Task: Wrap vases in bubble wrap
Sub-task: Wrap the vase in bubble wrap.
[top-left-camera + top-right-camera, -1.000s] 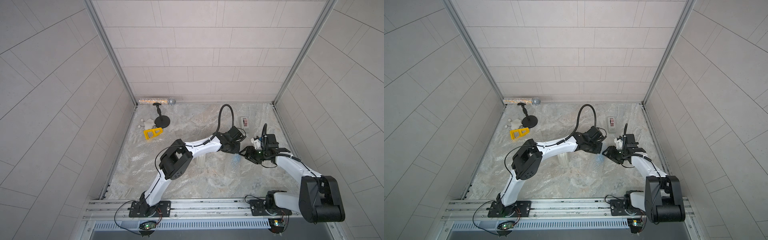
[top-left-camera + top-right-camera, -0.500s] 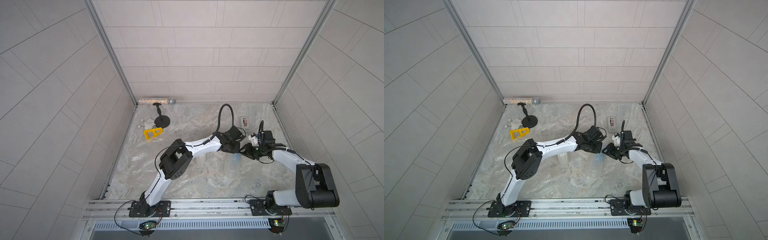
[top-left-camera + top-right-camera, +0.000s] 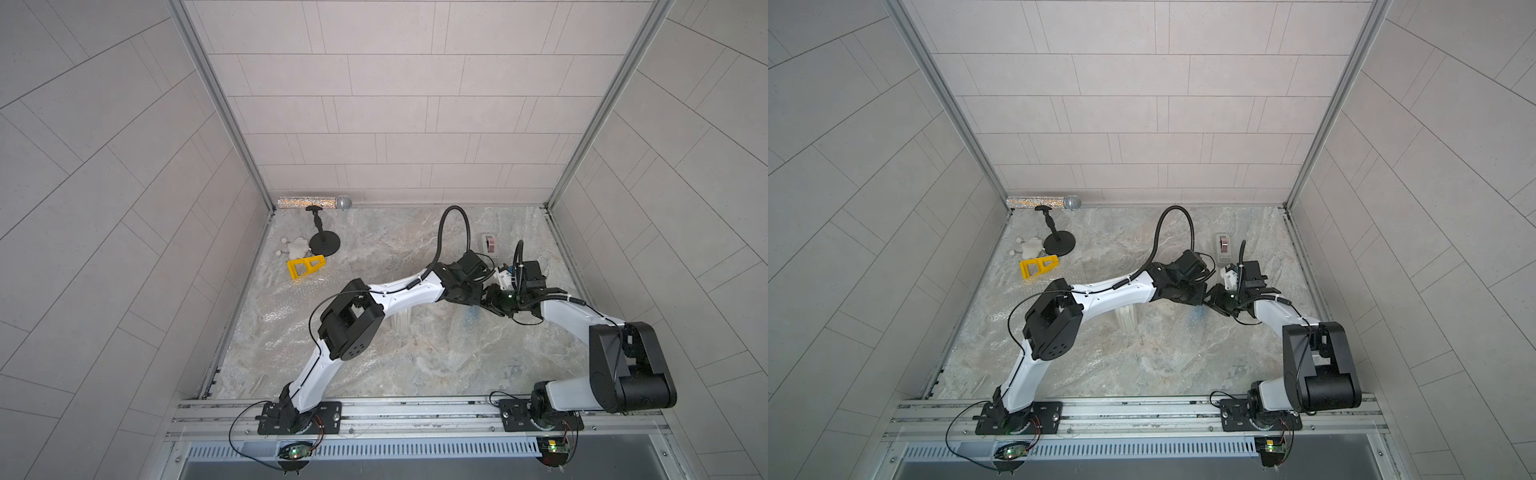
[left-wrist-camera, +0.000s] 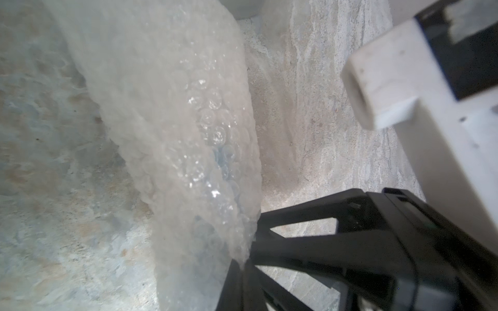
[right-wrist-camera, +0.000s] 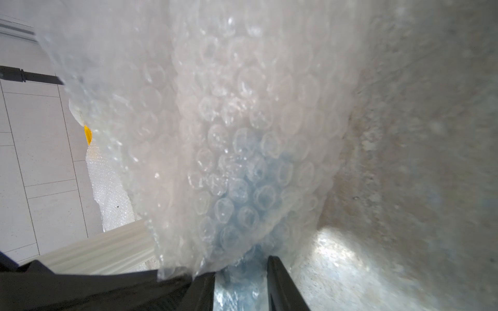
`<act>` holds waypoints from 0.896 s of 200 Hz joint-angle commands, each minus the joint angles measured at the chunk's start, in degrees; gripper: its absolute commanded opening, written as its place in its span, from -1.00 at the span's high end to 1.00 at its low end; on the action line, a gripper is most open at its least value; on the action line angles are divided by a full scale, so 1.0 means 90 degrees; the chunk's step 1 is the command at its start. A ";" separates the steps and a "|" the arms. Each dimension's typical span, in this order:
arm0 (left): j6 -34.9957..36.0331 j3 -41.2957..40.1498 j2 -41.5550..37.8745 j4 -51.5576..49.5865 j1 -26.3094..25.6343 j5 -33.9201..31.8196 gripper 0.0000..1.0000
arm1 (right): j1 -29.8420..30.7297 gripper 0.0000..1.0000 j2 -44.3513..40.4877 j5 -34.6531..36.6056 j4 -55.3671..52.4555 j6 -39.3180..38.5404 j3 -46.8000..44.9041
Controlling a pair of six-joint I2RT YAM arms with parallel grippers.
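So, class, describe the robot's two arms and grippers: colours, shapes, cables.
The left arm and right arm share white tapered links and boxy black joint housings. The left gripper and right gripper have slim black fingers. A thick black hose arcs from the left wrist; thin black wires run along both arms.

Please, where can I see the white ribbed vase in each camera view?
In a top view: the white vase stands mid-table, half under the left arm.
In a top view: the vase, likewise under that arm.
Left wrist: I cannot find it.
Right wrist: its ribbed side shows at the edge of the bubble wrap.
Shared landmark: the bubble wrap, in all four.
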 commanded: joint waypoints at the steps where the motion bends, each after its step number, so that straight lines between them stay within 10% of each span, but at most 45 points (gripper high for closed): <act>1: -0.0064 0.0058 0.0142 0.0141 -0.0149 0.0123 1.00 | -0.0049 0.27 -0.0133 -0.0014 0.0047 0.0020 -0.0097; 98: -0.0028 -0.0105 0.0331 0.0211 -0.0189 0.0029 1.00 | -0.0481 0.09 -0.0718 0.0067 -0.0027 0.0060 -0.0011; 179: -0.0131 -0.0292 0.0263 0.0455 -0.0189 0.0113 1.00 | -0.0421 -0.24 0.0583 0.0190 0.0038 -0.0082 0.0849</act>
